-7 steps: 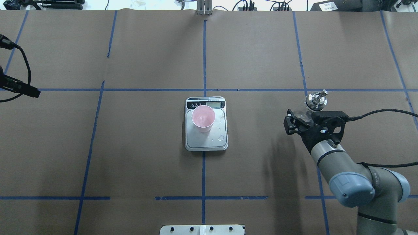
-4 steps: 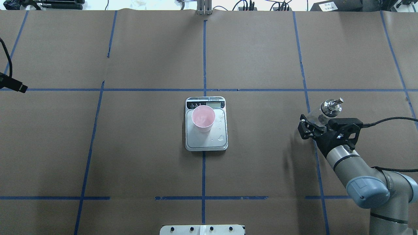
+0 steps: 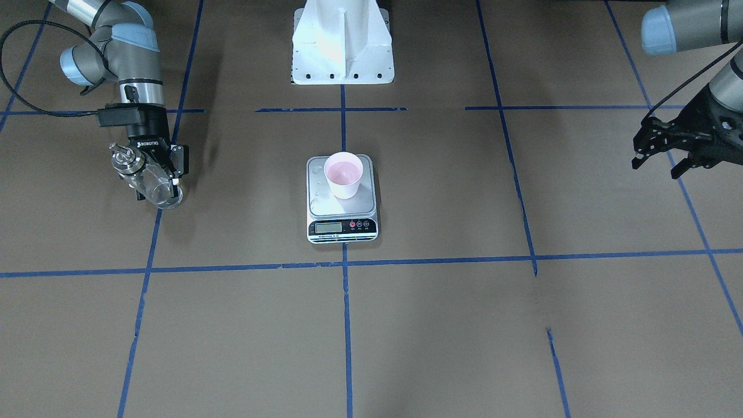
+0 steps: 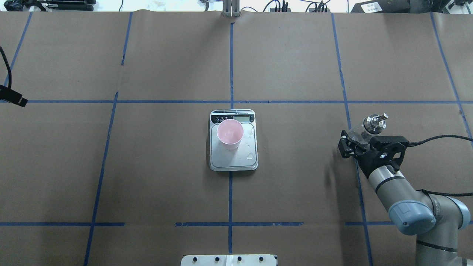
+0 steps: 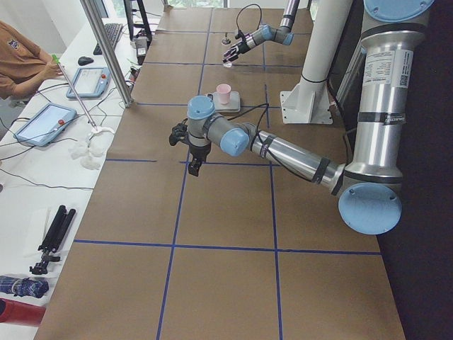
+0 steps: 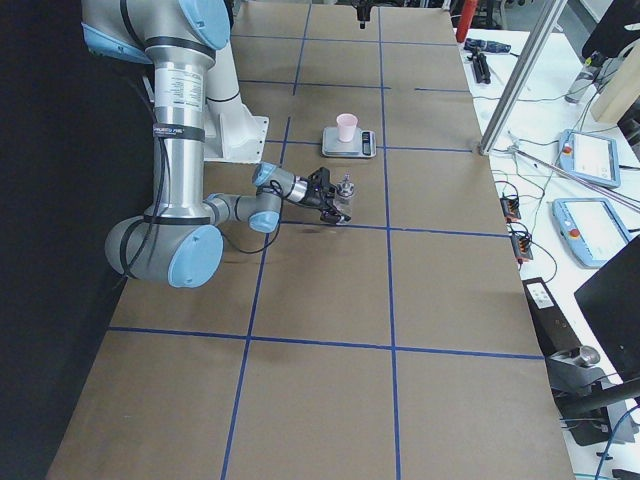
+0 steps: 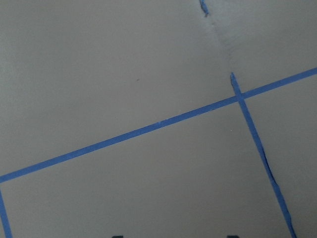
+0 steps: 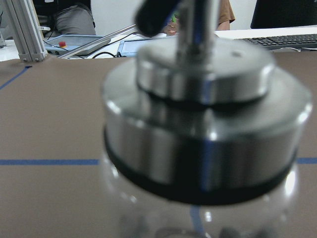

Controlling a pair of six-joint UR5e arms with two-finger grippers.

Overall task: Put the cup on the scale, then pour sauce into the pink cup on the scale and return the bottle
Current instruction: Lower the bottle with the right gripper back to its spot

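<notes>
The pale pink cup (image 4: pixel 230 133) stands upright on the silver scale (image 4: pixel 233 163) at the table's middle; they also show in the front view, cup (image 3: pixel 343 174) on scale (image 3: pixel 364 202). My right gripper (image 4: pixel 351 141) is shut on the clear glass bottle (image 4: pixel 360 132), low over the table far right of the scale, its silver pourer cap (image 4: pixel 374 123) leaning away from me. The cap fills the right wrist view (image 8: pixel 198 124). In the front view the bottle (image 3: pixel 152 187) is tilted in that gripper (image 3: pixel 159 174). My left gripper (image 3: pixel 662 148) is open and empty, far off to the left.
Clear droplets (image 4: pixel 250 155) lie on the scale's platform beside the cup. Blue tape lines (image 4: pixel 231 66) grid the brown table. The robot's white base (image 3: pixel 342 40) stands behind the scale. The left wrist view holds only table and tape (image 7: pixel 148 131).
My right gripper has carried the bottle right and nearer to me, away from the scale, and has nearly stopped. My left arm has drawn further off the overhead view's left edge.
</notes>
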